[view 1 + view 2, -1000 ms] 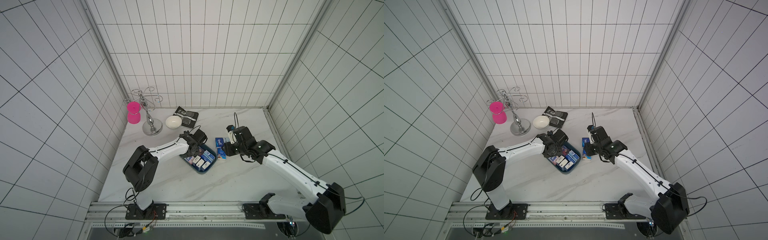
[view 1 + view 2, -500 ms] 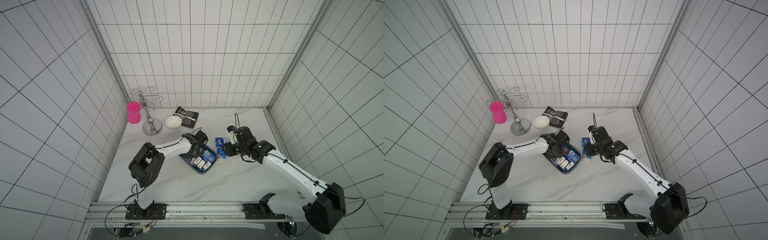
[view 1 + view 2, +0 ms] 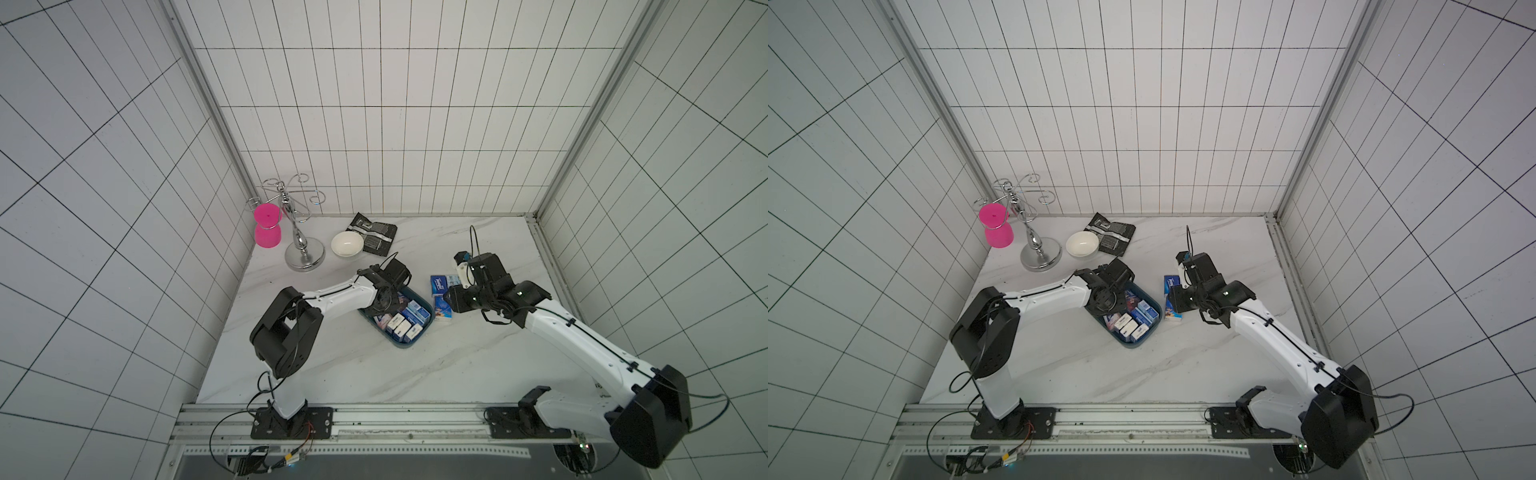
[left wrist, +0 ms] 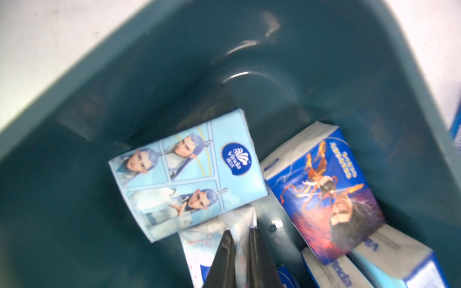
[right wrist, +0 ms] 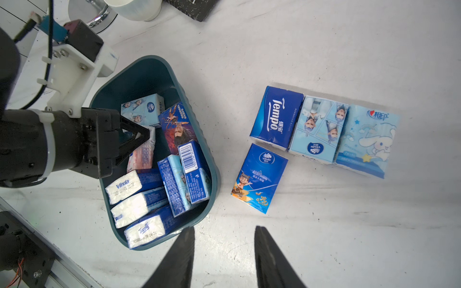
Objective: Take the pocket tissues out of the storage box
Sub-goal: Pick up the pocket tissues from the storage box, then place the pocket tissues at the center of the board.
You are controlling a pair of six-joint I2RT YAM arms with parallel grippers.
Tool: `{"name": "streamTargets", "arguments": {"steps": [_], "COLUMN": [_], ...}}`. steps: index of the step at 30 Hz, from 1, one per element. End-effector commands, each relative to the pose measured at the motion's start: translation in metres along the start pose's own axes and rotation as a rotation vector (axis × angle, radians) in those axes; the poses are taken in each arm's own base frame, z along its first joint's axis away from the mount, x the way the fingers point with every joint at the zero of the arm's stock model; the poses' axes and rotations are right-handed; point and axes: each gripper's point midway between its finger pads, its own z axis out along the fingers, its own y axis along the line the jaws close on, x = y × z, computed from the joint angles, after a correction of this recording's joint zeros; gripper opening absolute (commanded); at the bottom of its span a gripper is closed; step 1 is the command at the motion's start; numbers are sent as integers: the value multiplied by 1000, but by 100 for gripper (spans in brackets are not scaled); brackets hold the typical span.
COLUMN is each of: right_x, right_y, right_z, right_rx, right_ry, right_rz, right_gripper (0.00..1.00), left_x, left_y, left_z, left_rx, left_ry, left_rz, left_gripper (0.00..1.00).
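Left jaws now pinching soft pink-white packet (image 5: pixel 141 155), glossy tub (image 4: pixel 174 62)

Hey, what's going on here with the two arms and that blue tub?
The teal storage box is being emptied. The left gripper is down inside it, its fingers pinched on the end of a white and pink packet. The right gripper hovers open and empty above the marble table near the box. Four packets already lie on the table, and several more are in the box.
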Motion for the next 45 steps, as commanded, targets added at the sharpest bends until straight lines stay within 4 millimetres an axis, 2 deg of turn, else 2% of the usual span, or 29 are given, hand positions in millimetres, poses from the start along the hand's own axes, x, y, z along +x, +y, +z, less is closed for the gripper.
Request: {"name": "streamTargets", "arguments": {"steps": [1,9,13,15,17,24,29,31,35,37,40,45], "right_x": [2,2,4,3,0,-11,-7,-3,3,4,5,5], "right_y": [-2,1,21,24,15,-37,-80,-107,-140,-155,-172,-180], "right_z": [-1,2,4,1,-3,-23,-34,-40,-50,-62,-83,-104], "right_rx": [-3,-19,-105,-111,-66,37,161,246,309,355,429,478], "right_ry": [-2,9,23,11,-22,-88,-116,-140,-179,-216,-269,-305], "right_rz": [16,17,-14,-8,11,179,294,366,483,527,567,581], "right_gripper": [43,43,43,42,43,43,43,43,43,43,43,44], "left_x": [-8,-28,-35,-39,-43,-50,-34,-21,6,20,33,37], "left_y": [-12,-14,-19,-23,-27,-51,-89,-113,-164,-191,-220,-254], "left_z": [-18,-45,-52,-59,-71,-117,-135,-138,-137,-131,-114,-87], "left_rx": [89,121,141,154,174,239,311,351,411,436,466,491], "left_ry": [-29,-107,-130,-144,-167,-261,-268,-262,-243,-217,-178,-148], "left_rz": [8,17,27,28,33,103,187,227,323,375,414,447], "left_gripper": [0,0,0,0,0,0,0,0,0,0,0,0]}}
